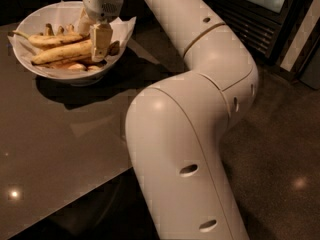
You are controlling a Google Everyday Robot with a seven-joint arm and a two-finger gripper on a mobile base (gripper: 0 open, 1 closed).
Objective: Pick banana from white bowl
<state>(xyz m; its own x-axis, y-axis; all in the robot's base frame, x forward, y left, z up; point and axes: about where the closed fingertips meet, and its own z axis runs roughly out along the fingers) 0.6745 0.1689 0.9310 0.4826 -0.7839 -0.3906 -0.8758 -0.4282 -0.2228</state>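
The white bowl (30, 26) stands at the table's far left, lined with crinkled white paper. The banana (60, 53), long, yellow and brown-speckled, lies across the bowl's middle. A slimmer banana (52, 39) with a pale stem lies just behind it, and small stubby ones stand at the back. My gripper (100, 43) reaches down into the right side of the bowl, at the banana's right end, which it hides.
The bowl rests on a dark glossy table (55, 134) whose front edge runs diagonally. My large white arm (190, 114) arches over the table's right side. A dark cabinet (250, 14) stands behind, and a speckled floor (280, 149) lies to the right.
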